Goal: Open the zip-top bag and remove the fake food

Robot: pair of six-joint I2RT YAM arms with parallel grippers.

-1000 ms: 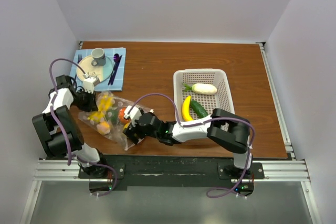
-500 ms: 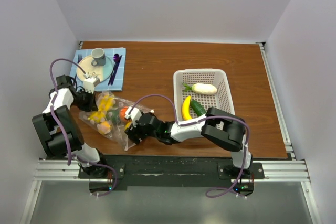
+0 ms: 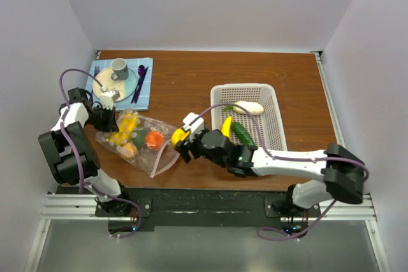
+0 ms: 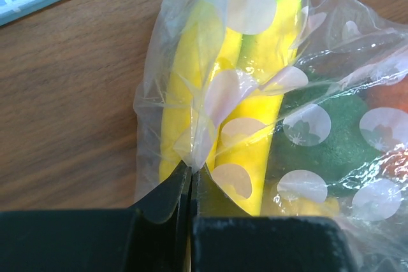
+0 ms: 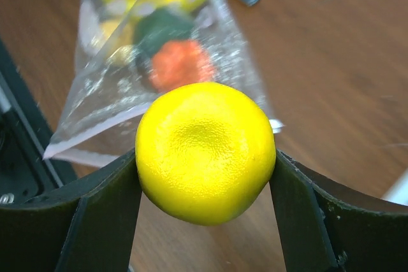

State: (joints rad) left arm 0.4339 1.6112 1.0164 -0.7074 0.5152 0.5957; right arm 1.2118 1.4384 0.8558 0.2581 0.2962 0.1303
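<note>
The zip-top bag (image 3: 155, 159) lies on the table at the left, its mouth toward the near edge. Inside it I see yellow pieces (image 3: 126, 125), a green piece (image 3: 138, 137) and an orange tomato (image 3: 153, 139). My left gripper (image 3: 105, 118) is shut on a fold of the bag's far-left corner (image 4: 203, 133), its jaws pressed together on the plastic. My right gripper (image 3: 181, 139) hovers just right of the bag and is shut on a yellow round fruit (image 5: 205, 151), held clear of the bag (image 5: 115, 103).
A white mesh basket (image 3: 270, 114) stands at the right, holding a banana (image 3: 225, 132), a green cucumber (image 3: 241, 132) and a cream-white piece (image 3: 248, 107). At the back left, a blue mat (image 3: 146, 93) carries a plate, a grey mug (image 3: 119, 66) and purple cutlery.
My right gripper has drawn back to the right, out of the bag's mouth, with the yellow round fruit in it. The left jaws have closed on the bag's corner.
</note>
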